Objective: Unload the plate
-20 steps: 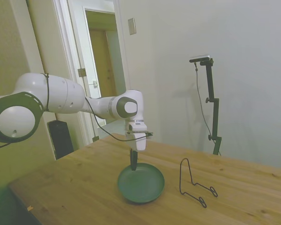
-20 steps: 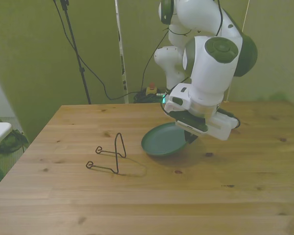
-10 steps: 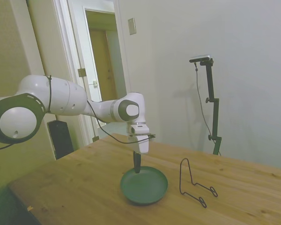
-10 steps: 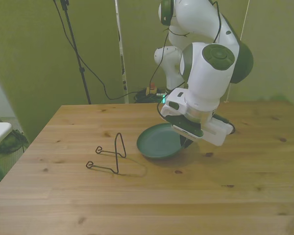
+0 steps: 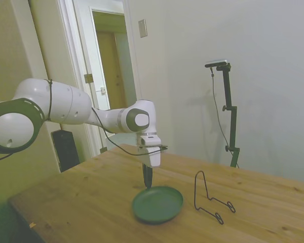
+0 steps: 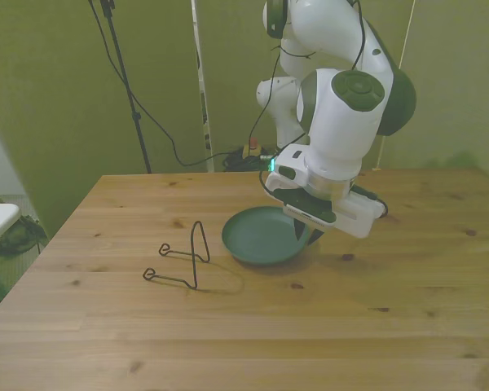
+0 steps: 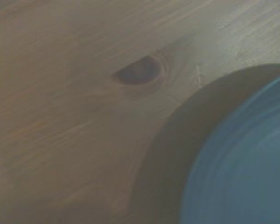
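**Gripper open at the rim of the plate, beside the wire stand**

The plate (image 5: 157, 204) sits on the wooden table (image 5: 81, 202), roughly in the middle of it. In the side view it looks nearly level. In the front view the plate (image 6: 261, 235) lies between the thin black wire stand (image 6: 182, 261) and the arm's wrist, near the stand but apart from it.

The gripper comes down almost vertically from the white arm (image 5: 76, 109) and meets the plate at its rim, on the side away from the stand. Its dark fingers stand apart, one on each side of that rim, though they show only as one slim dark shape in the side view and are largely hidden behind the wrist housing in the front view (image 6: 303, 232); the plate looks released.

The wrist view is blurred: a curved teal edge of the plate (image 7: 245, 158) casts a dark shadow on the wood grain, and a dark knot (image 7: 136, 71) shows in the boards nearby.

The wire stand (image 5: 209, 198) stands upright on the table.
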You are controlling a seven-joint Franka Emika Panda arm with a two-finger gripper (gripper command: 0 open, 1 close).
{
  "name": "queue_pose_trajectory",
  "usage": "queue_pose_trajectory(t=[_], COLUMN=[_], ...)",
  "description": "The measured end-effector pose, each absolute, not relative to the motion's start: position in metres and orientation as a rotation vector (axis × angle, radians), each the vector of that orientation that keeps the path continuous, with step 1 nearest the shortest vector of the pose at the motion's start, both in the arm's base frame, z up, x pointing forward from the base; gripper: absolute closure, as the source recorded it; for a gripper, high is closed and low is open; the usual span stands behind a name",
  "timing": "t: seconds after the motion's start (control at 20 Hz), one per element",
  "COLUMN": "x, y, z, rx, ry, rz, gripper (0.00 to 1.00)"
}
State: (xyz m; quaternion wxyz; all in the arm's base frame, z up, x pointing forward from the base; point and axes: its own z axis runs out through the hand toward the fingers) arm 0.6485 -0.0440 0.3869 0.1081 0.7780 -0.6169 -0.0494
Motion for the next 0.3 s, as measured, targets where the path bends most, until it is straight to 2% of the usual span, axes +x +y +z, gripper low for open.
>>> queue_pose_trajectory(t=[0.15, 0.3], x=[0.644, 0.629], y=[-0.045, -0.044], z=[0.41, 0.455], rx=[2.328, 2.378], ry=[-1.827, -1.84], rz=[-0.086, -0.012], gripper=[0.0, 0.0])
